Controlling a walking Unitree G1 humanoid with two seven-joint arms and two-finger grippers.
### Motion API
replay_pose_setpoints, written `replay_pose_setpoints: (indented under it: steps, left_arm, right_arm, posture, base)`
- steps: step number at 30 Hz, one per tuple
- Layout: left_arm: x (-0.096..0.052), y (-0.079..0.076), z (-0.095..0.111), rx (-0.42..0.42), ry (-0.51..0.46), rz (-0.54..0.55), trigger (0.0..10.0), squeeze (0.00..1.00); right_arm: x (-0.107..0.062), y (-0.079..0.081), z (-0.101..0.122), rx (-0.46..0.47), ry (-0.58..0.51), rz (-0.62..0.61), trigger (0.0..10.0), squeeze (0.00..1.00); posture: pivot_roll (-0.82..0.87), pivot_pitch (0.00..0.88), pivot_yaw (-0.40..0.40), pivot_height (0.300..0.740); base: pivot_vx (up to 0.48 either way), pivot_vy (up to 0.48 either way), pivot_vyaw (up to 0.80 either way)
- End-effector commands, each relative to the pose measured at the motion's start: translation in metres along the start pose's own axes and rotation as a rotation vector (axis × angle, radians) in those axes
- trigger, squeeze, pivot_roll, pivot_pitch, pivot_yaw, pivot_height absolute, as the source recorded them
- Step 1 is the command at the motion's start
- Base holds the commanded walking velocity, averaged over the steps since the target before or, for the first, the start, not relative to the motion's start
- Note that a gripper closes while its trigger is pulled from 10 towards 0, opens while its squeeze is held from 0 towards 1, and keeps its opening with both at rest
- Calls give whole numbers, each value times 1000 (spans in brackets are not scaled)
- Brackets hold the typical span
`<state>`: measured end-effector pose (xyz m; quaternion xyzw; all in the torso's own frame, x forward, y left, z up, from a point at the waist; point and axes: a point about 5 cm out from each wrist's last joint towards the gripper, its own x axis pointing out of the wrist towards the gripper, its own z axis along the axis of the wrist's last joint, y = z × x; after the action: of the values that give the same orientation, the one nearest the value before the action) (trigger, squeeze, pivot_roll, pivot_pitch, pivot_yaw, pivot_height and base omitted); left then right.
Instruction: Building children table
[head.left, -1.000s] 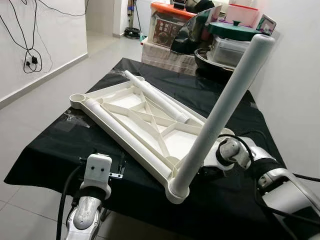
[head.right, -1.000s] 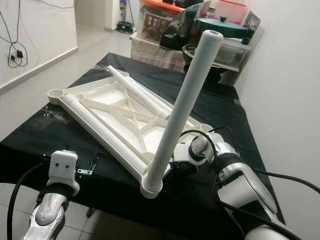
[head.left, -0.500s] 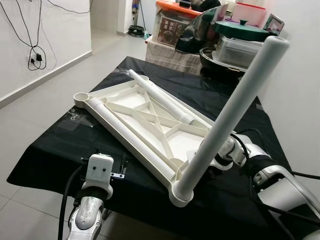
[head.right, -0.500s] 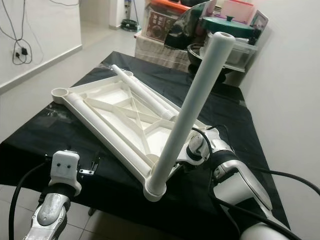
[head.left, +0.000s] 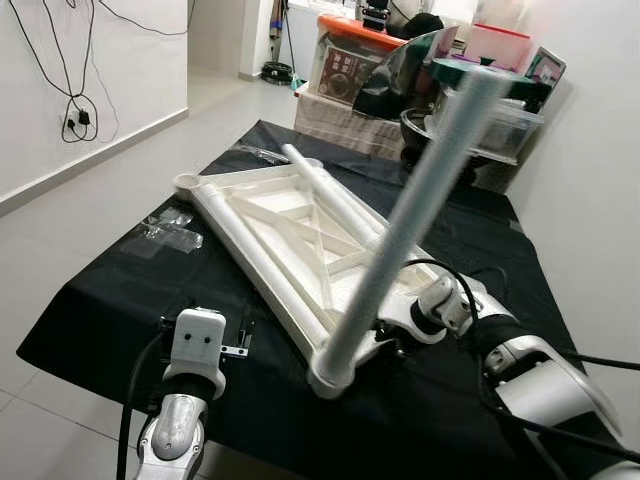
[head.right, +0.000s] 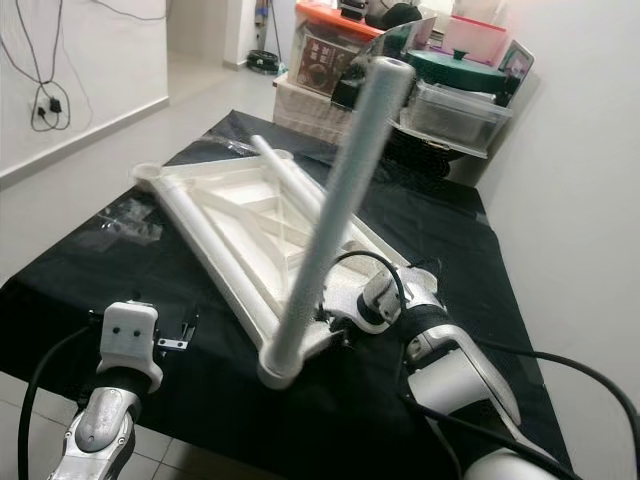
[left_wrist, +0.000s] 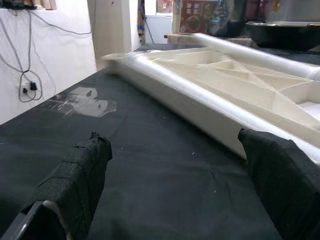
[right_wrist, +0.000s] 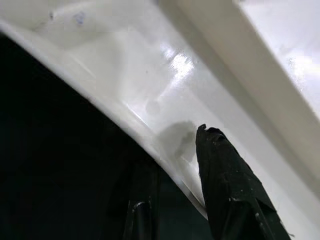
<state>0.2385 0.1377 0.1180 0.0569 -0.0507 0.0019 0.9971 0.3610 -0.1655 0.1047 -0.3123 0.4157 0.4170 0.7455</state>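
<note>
Tabletop: the white tabletop (head.left: 285, 225) is lying upside down on the black cloth (head.left: 110, 290), and over the last second it is swinging round on the cloth, its far corner socket sliding away from the cloth's left edge while the whole view is also shifting.
Upright leg: the upright leg (head.left: 410, 215) seated in the near corner socket is now blurring and leaning a little less to the right, so I judge the frame is turning under my pull.
Right gripper: my right gripper (right_wrist: 180, 170) is clamping the tabletop's rim at the near corner, one finger inside the white edge and one outside it.
Left gripper: my left gripper (left_wrist: 175, 187) is hovering low over the cloth with its fingers spread wide and nothing between them, just beside the tabletop's long edge.
Meaning for the task: one leg is standing; two loose legs (head.left: 335, 200) are still lying along the underside, so most of the fitting remains.
Surroundings: a clear plastic bag (head.left: 170, 225) is lying on the cloth near the far corner; storage boxes (head.left: 350, 60) and a dark basin (head.right: 420, 150) are crowding the far end.
In the way: the tall leg is sweeping well short of that clutter, but the wall on my right is leaving little room.
</note>
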Motion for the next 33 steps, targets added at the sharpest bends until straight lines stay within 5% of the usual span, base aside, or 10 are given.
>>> replay_pose_setpoints:
  steps: [1, 14, 16, 20, 25, 33]
  left_arm:
    - [-2, -4, -2, -24, 11, 0, 10000, 0]
    - [-2, -4, -4, -20, 15, -4, 10000, 0]
    - [-2, -4, -4, -20, 16, -4, 10000, 0]
    - [-1, -3, -4, -17, 17, -3, 10000, 0]
    - [-1, -1, -4, -14, 16, -5, 10000, 0]
    - [2, -1, -4, -2, 15, -18, 10000, 0]
  right_arm:
    - [7, 5, -37, 353, 37, -31, 0, 0]
    - [17, 30, -27, 310, 7, 201, 0, 0]
    - [18, 34, -22, 337, -9, 202, 0, 0]
    - [17, 27, -10, 576, -73, 3, 0, 0]
    - [15, 28, -6, 710, -124, -85, 0, 0]
    - [17, 51, -1, 743, -164, 3, 0, 0]
  posture:
    - [72, 0, -220, 740]
    - [70, 0, -215, 740]
    - [69, 0, -213, 740]
    - [67, 0, -207, 740]
    - [65, 0, -200, 740]
    - [62, 0, -183, 740]
  base:
    - [0, 0, 0]
    - [0, 0, 0]
    - [0, 0, 0]
    - [0, 0, 0]
    - [0, 0, 0]
    - [0, 0, 0]
